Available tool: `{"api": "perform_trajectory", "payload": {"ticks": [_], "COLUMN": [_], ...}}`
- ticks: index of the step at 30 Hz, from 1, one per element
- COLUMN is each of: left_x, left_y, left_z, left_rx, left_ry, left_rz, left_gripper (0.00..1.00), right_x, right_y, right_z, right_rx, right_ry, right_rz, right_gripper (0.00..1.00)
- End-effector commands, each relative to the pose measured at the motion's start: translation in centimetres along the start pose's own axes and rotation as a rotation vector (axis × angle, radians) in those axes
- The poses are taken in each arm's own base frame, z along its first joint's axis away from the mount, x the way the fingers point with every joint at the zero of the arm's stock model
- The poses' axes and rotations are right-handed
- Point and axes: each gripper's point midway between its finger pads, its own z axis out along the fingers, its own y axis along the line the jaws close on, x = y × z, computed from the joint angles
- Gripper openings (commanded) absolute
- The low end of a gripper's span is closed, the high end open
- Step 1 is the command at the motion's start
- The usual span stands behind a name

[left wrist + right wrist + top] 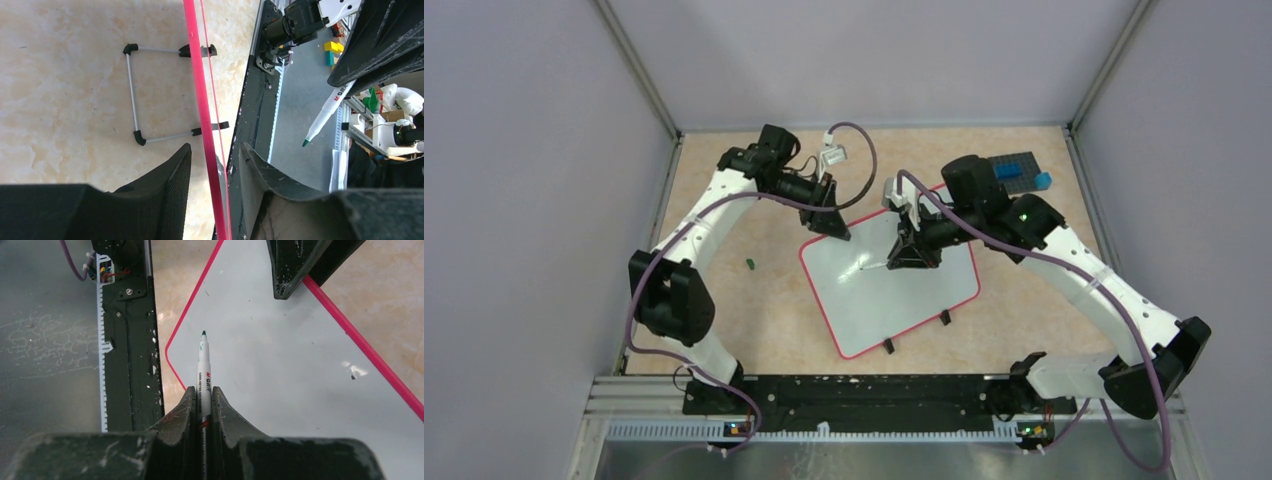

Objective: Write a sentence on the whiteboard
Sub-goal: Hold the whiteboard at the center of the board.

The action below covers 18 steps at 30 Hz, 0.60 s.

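Note:
The whiteboard (pixel 904 295), white with a red-pink frame, lies tilted in the middle of the table, and I see no writing on it. My right gripper (pixel 912 250) hovers over its far part, shut on a white marker (pixel 204 367) with a green tip (pixel 203 333). The tip points down at the board; it does not touch. My left gripper (pixel 831 222) is at the board's far left corner. In the left wrist view its jaws (pixel 215 147) straddle the red frame (pixel 200 85) with gaps on both sides. The marker also shows there (pixel 327 112).
A dark studded plate (pixel 1014 160) with blue blocks stands at the back right. A small green piece (pixel 750 263) lies on the table left of the board. The board's black clip feet (pixel 887 346) stick out at its near edge. Grey walls enclose the table.

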Motion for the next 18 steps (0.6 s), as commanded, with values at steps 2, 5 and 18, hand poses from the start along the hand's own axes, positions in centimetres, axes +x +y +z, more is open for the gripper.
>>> {"api": "perform_trajectory", "payload": {"ticks": [2, 5, 18], "left_x": [-1.6, -1.4, 0.4], "left_y": [-1.1, -1.3, -1.7], "left_z": [-2.5, -4.1, -4.2], "left_rx": [-0.009, -0.036, -0.038], "left_ry": [-0.057, -0.095, -0.106], "left_rz": [0.053, 0.045, 0.016], "left_gripper": [0.50, 0.53, 0.45], "right_x": [-1.7, -3.0, -6.1], "right_y": [-0.5, -0.7, -1.7], "right_z": [-0.2, -0.2, 3.4], "right_rx": [0.044, 0.057, 0.196], "right_ry": [-0.052, -0.076, -0.031], "right_rz": [-0.037, -0.054, -0.188], "right_gripper": [0.00, 0.00, 0.00]}}
